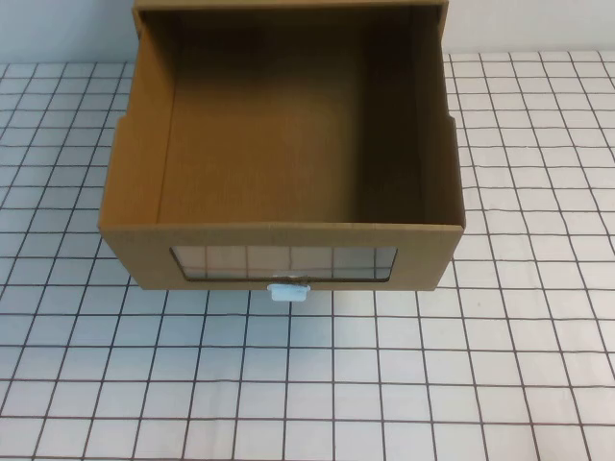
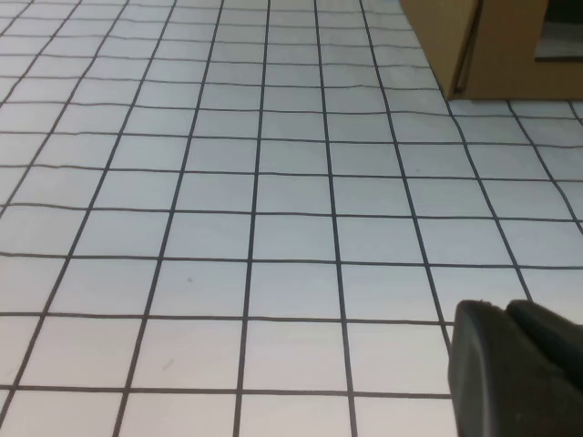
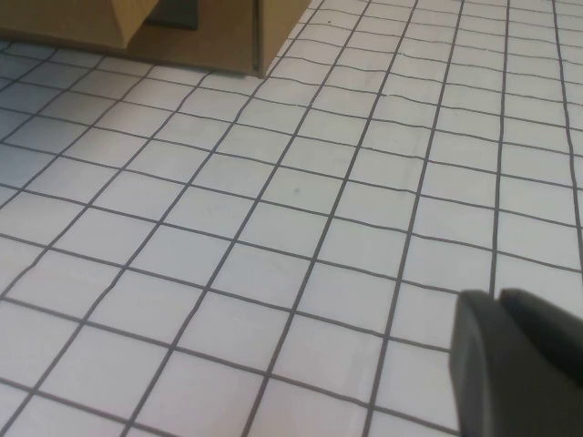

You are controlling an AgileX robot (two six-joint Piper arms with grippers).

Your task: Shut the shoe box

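The left claw [image 2: 515, 364] hangs low over the white gridded bench [image 1: 404, 384], well apart from the box's corner; only a dark piece of it shows in its wrist view, and it is closed. The shoe box [image 1: 288, 144] sits in the middle of the bench toward the far edge, its drawer pulled out and empty, its clear window [image 1: 283, 262] facing the near edge and the white handle [image 1: 289, 291] just below. No writing or label is legible on the cardboard. The right claw [image 3: 519, 364] likewise hovers over bare grid, closed too.
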